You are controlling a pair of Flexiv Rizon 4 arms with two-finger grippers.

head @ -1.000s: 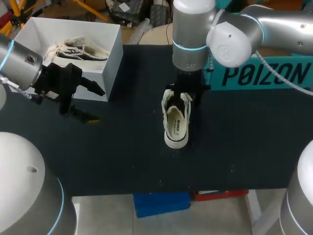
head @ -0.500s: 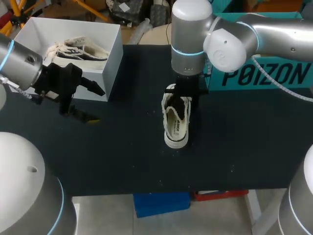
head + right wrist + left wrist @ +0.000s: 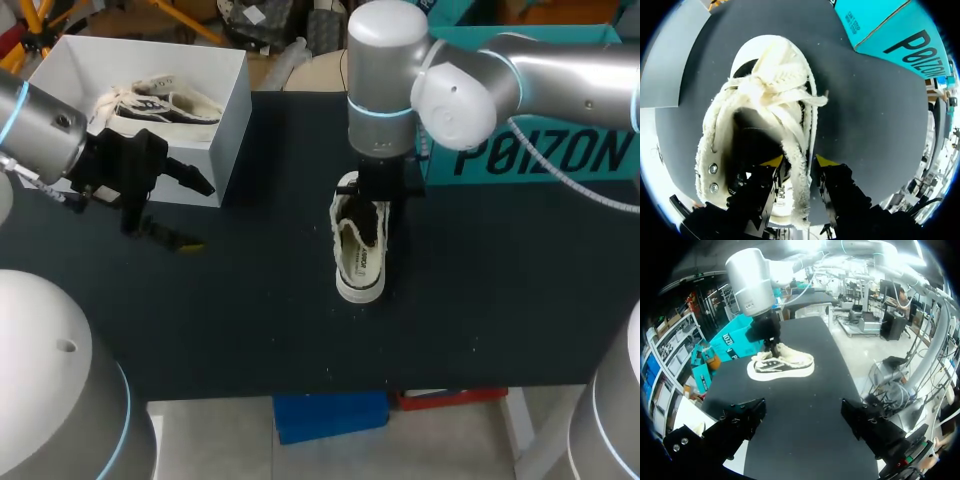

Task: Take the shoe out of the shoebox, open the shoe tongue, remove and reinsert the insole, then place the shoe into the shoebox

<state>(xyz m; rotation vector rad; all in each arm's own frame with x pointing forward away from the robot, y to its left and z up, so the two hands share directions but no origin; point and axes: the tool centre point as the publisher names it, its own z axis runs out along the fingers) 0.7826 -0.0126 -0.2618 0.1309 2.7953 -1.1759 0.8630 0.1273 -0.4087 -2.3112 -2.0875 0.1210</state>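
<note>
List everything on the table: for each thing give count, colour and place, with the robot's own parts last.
loose shoe: one, cream, middle of the table.
shoebox: one, white, open, far left corner.
boxed shoe: one, cream and black, inside the shoebox.
teal box: one, teal, dark print, far right.
table: one, black.
left gripper: one, black, yellow tips, open, before the shoebox.
right gripper: one, black, yellow tips, shut on the loose shoe's frayed side edge.

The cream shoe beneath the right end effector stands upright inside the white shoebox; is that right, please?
Not quite: the cream shoe beneath the right end effector stands upright on the black table, outside the white shoebox, as the head view shows.
</note>
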